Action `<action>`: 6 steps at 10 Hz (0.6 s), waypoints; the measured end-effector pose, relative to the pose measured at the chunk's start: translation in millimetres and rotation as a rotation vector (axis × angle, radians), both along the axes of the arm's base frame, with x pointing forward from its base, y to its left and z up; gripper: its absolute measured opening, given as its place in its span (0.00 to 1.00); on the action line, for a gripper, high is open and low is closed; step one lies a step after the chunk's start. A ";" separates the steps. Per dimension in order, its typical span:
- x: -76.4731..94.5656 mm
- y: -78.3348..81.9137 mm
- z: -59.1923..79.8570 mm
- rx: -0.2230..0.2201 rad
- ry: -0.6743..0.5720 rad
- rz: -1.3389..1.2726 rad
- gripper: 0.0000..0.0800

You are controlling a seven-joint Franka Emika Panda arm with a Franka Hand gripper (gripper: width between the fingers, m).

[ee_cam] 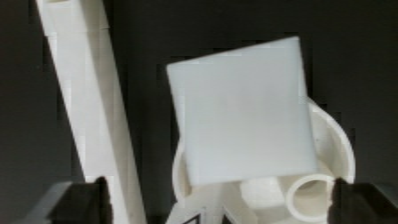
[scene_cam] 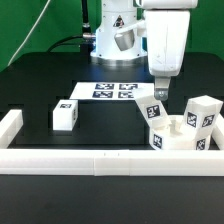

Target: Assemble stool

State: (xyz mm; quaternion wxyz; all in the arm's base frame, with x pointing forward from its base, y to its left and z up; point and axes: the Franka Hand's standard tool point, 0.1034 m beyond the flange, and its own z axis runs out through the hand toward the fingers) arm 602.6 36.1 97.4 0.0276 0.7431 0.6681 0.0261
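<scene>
A black table [scene_cam: 35, 95] stands before a green backdrop [scene_cam: 35, 22] under even light.

Mid-table open, right side crowded.
The bare table [scene_cam: 110, 128] is free between the loose leg [scene_cam: 66, 114] toward the exterior view's left and the seat [scene_cam: 185, 145] at the right. The border rail [scene_cam: 100, 162] walls the near edge and the left end. The other legs [scene_cam: 203, 113] crowd on and around the seat, and the arm [scene_cam: 165, 40] hangs over them, closing off the way in from above. The marker board [scene_cam: 115, 90] lies flat at the far middle and blocks nothing.

Marker board [scene_cam: 113, 90] flat on black table [scene_cam: 40, 85], white border rail [scene_cam: 90, 160] along table's edges.
</scene>
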 end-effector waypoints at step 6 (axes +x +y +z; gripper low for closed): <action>-3.4 -4.6 -5.7 -0.003 0.011 0.000 0.81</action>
